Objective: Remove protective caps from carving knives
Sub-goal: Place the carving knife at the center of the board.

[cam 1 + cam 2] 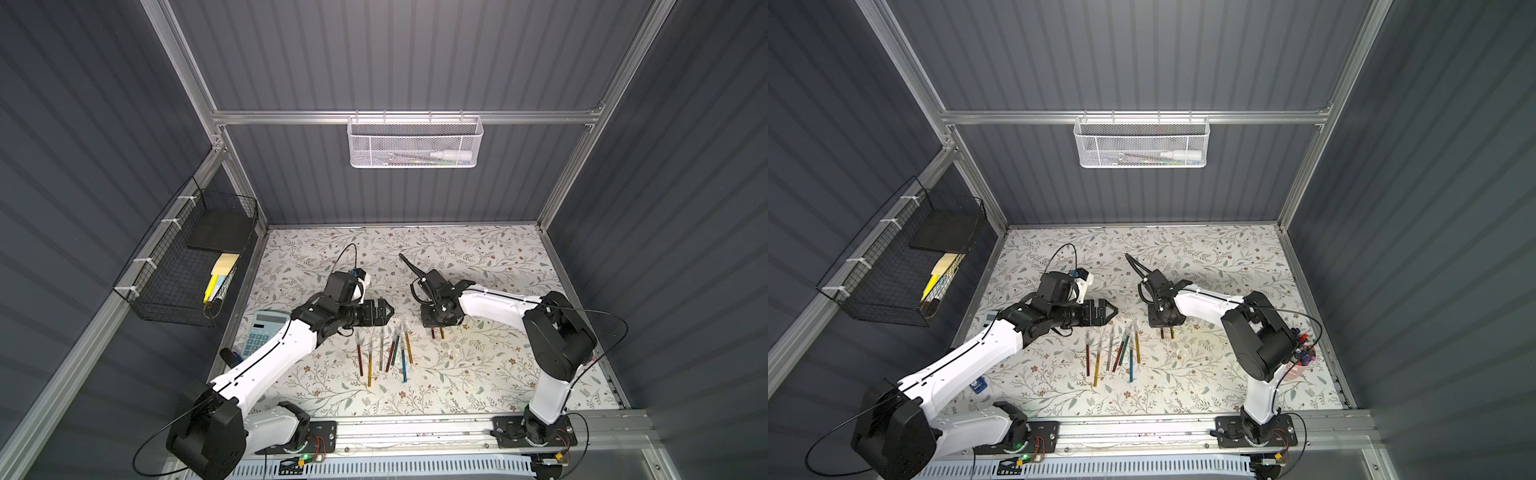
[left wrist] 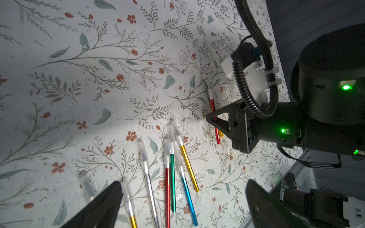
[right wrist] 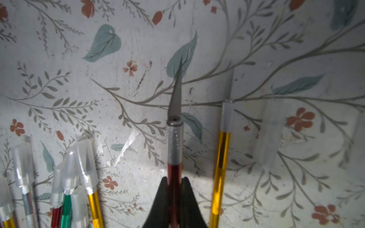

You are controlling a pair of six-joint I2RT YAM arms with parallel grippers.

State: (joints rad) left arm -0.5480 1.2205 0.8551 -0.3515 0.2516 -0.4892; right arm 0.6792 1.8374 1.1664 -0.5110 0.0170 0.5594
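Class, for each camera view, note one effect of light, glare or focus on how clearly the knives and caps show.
Right wrist view: the gold knife glares along its handle, and the loose clear cap beside it looks faint. Left wrist view: the fingers of the left pincer are dark, blurred shapes. Both top views: the fitted caps barely show.

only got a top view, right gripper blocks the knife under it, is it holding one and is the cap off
observer: yes, the right wrist view shows the right gripper shut on the red knife, blade bare.
operator: gold one next to it?
observer: the gold knife is uncapped too, lying beside it.
operator: left gripper holding anything?
observer: no, the left wrist view shows the left gripper open and empty above the capped knives.
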